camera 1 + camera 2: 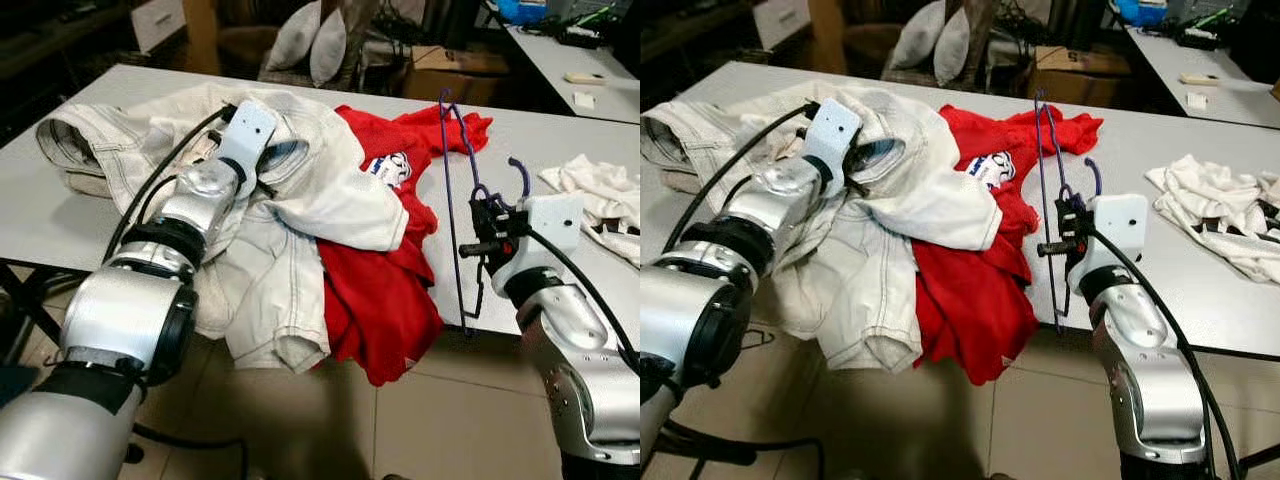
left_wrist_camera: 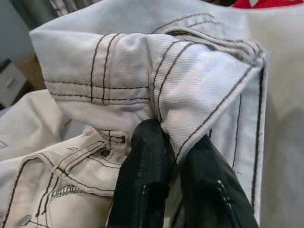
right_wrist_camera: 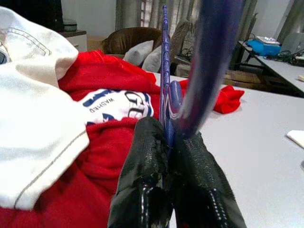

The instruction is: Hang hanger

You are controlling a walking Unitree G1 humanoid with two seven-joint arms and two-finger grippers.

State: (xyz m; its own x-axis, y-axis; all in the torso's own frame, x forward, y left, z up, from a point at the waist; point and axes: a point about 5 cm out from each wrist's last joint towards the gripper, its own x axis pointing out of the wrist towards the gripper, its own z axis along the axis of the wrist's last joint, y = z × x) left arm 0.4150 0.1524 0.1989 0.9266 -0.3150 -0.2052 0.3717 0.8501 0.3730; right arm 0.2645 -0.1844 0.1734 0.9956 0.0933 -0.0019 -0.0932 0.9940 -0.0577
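Purple wire hanger (image 1: 452, 190) pinched at the neck in right gripper (image 3: 168, 142), standing near tabletop's (image 1: 90, 215) front edge, beside red T-shirt (image 1: 385, 290). Cream denim garment (image 2: 190, 80) clamped in left gripper (image 2: 173, 164). Nothing threaded onto hanger yet; dressing and hanging apparently remain.

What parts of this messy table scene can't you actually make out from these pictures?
- Left gripper: left wrist view, fingertips buried in a fold of the white jeans.
- Red shirt: eye views, the jeans cover its left side; its print is partly hidden.
- Purple hanger: right wrist view, blurred where the right gripper clamps it.
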